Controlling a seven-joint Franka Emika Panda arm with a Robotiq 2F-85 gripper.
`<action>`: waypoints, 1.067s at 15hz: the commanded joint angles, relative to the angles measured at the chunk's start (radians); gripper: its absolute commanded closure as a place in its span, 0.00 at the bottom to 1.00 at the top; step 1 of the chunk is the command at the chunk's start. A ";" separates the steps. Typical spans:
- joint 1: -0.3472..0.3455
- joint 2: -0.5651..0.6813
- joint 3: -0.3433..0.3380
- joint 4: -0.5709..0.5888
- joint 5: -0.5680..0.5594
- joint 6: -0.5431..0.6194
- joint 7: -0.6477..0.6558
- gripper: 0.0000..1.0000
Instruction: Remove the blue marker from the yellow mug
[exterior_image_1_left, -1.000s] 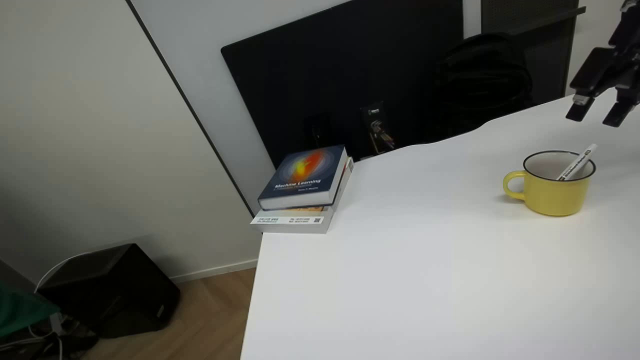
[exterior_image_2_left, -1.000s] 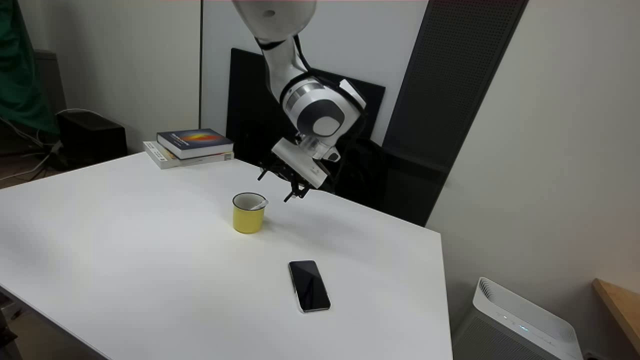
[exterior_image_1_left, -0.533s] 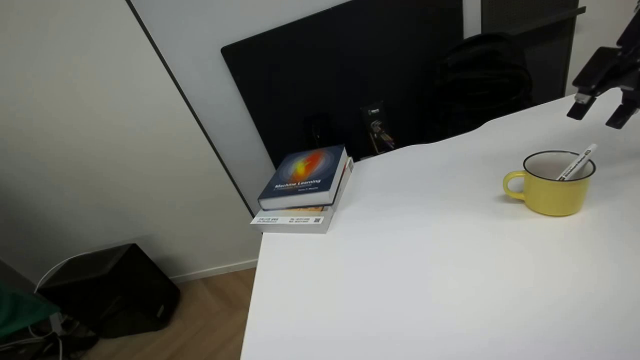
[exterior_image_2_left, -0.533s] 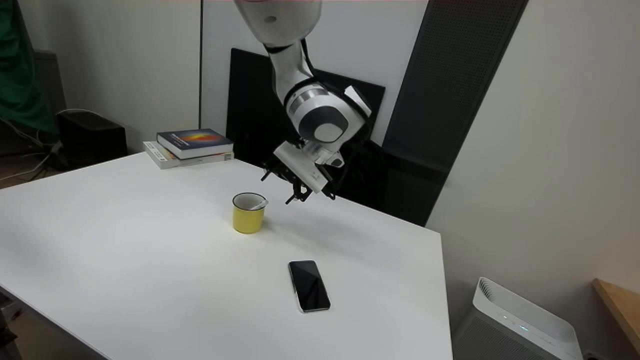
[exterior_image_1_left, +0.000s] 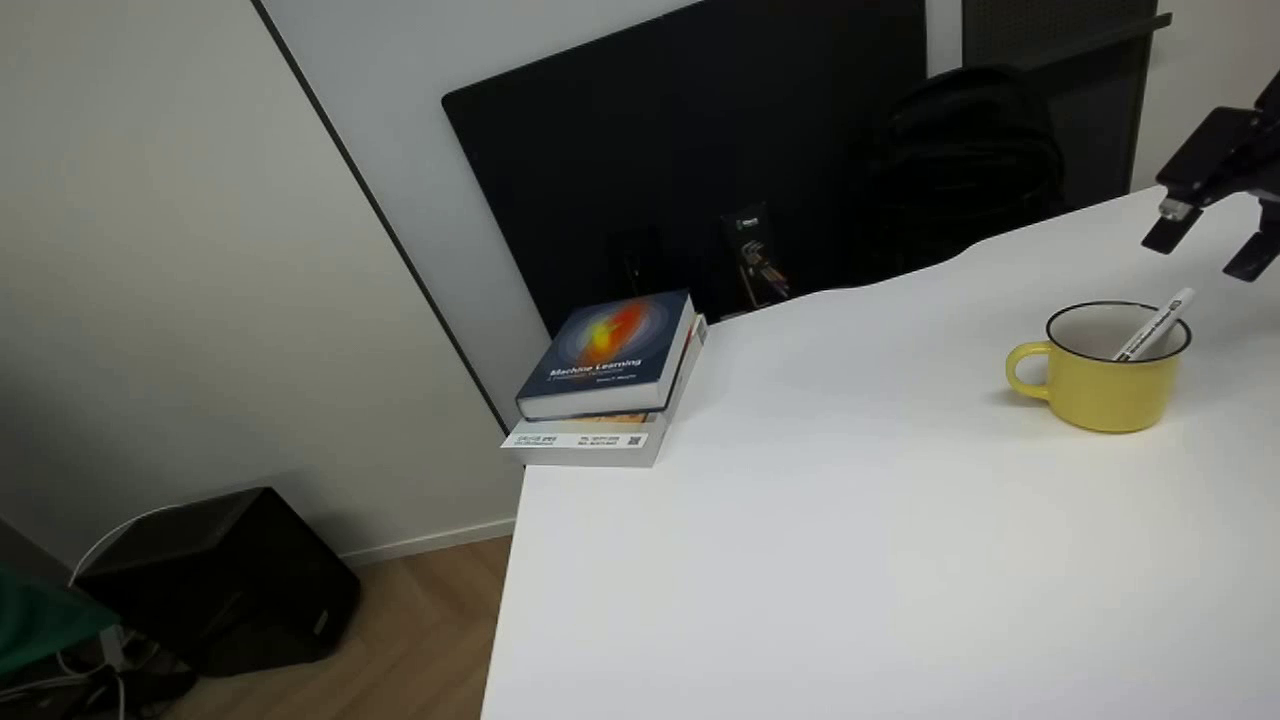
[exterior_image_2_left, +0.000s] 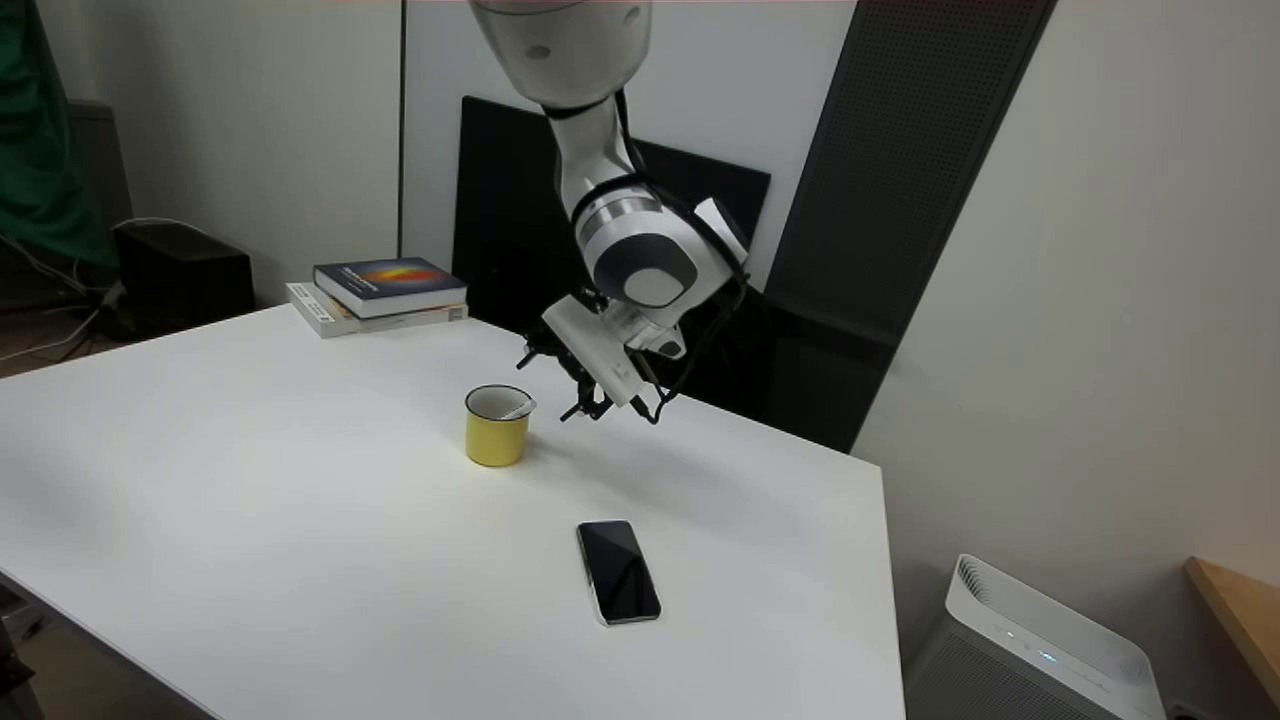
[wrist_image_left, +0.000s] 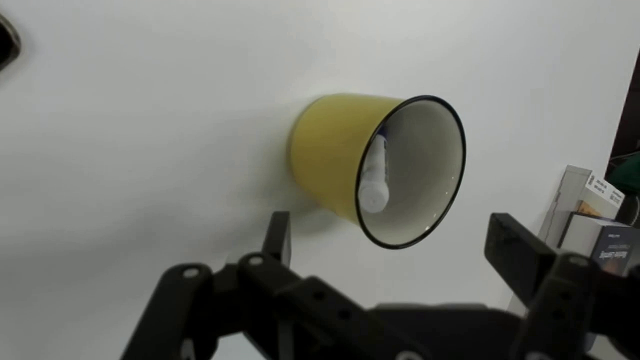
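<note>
The yellow mug (exterior_image_1_left: 1110, 395) stands upright on the white table. It also shows in an exterior view (exterior_image_2_left: 495, 443) and in the wrist view (wrist_image_left: 330, 145). The blue marker (exterior_image_1_left: 1155, 325) leans inside the mug, its white end above the rim; it also shows in an exterior view (exterior_image_2_left: 520, 408). In the wrist view the marker's (wrist_image_left: 375, 185) white end faces me and blue shows deeper inside; its lower end is partly hidden. My gripper (wrist_image_left: 387, 225) is open and empty, above and beside the mug, touching nothing. It also shows in both exterior views (exterior_image_1_left: 1208, 245) (exterior_image_2_left: 545, 388).
A black phone (exterior_image_2_left: 619, 572) lies on the white table (exterior_image_2_left: 300, 540). Two stacked books (exterior_image_1_left: 610, 360) lie at the table's far corner, and also show in the wrist view (wrist_image_left: 600, 240). A large dark screen (exterior_image_1_left: 700, 150) and a black backpack (exterior_image_1_left: 970, 150) are behind the table.
My gripper has come down a little and tilted slightly, still open. In an exterior view it has also shifted slightly right. The mug and the marker have not moved.
</note>
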 joint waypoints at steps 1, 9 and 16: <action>-0.003 -0.013 0.008 -0.029 0.032 -0.001 0.013 0.00; 0.003 -0.001 0.002 -0.035 0.063 -0.004 0.011 0.00; 0.006 -0.002 -0.001 -0.042 0.066 0.003 0.003 0.54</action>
